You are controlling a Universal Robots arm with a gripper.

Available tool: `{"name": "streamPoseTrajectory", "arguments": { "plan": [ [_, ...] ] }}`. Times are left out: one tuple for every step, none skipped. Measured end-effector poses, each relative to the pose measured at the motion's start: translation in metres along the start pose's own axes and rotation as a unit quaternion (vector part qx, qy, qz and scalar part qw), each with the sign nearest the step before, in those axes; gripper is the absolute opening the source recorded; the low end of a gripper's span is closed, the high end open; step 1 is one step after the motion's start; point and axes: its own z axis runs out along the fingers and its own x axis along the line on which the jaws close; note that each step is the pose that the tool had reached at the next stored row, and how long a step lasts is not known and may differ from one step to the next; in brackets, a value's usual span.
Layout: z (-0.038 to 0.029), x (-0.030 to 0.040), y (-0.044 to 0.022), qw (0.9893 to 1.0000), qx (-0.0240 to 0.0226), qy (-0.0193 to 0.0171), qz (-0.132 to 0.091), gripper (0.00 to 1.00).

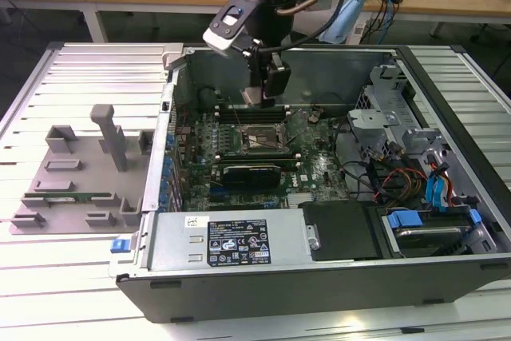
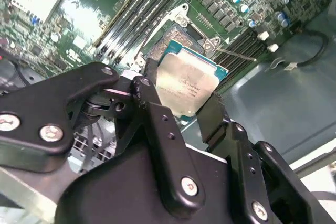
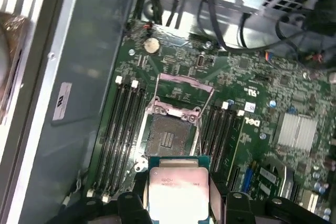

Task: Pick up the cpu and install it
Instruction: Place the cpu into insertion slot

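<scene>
Gripping cpu (image 3: 177, 191), gripper (image 2: 181, 97) clamped on its edges | near open socket (image 3: 169, 139) | memory slots (image 3: 126, 129) flank it

Exterior view: bright, even overhead light; slatted surface (image 1: 88, 69) nr washed out, PC case (image 1: 335, 69) interior shadowed. Second wrist view: glare on cpu (image 2: 186, 82) lid & motherboard (image 2: 79, 19).

Open socket (image 3: 168, 140) clear under tool (image 3: 178, 200) holding cpu (image 3: 178, 184); memory slots (image 3: 124, 124) flank.

One cpu (image 3: 177, 190), one gripper (image 3: 178, 207), one socket (image 3: 169, 139).
</scene>
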Motion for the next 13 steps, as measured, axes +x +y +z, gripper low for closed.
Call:
{"name": "streamPoseTrajectory", "arguments": {
  "plan": [
    [0.0000, 0.0000, 0.0000, 0.9999, 0.0000, -0.0003, 0.014, 0.55],
    [0.0001, 0.0000, 0.0000, 0.9997, 0.0000, -0.0004, 0.023, 0.55],
    [0.0001, 0.0000, 0.0000, 0.9995, 0.0001, -0.0006, 0.032, 0.55],
    [0.0001, 0.0000, 0.0000, 0.9991, 0.0001, -0.0008, 0.043, 0.55],
    [0.0002, 0.0000, 0.0000, 0.9987, 0.0001, -0.0009, 0.050, 0.55],
    [0.0002, 0.0000, 0.0000, 0.9979, 0.0001, -0.0012, 0.065, 0.55],
    [0.0002, 0.0000, 0.0000, 0.9976, 0.0001, -0.0013, 0.070, 0.55],
    [0.0002, 0.0000, 0.0000, 0.9975, 0.0001, -0.0013, 0.070, 0.55],
    [0.0006, 0.0001, 0.0000, 0.9975, -0.0005, -0.0014, 0.071, 0.55],
    [0.0017, 0.0001, -0.0001, 0.9974, -0.0035, -0.0020, 0.072, 0.55],
    [0.0036, 0.0001, -0.0002, 0.9973, -0.0080, -0.0025, 0.073, 0.55],
    [0.0052, 0.0000, -0.0003, 0.9972, -0.0094, -0.0029, 0.074, 0.55],
    [0.0053, 0.0000, -0.0003, 0.9972, -0.0094, -0.0029, 0.074, 0.55]
  ]
}}
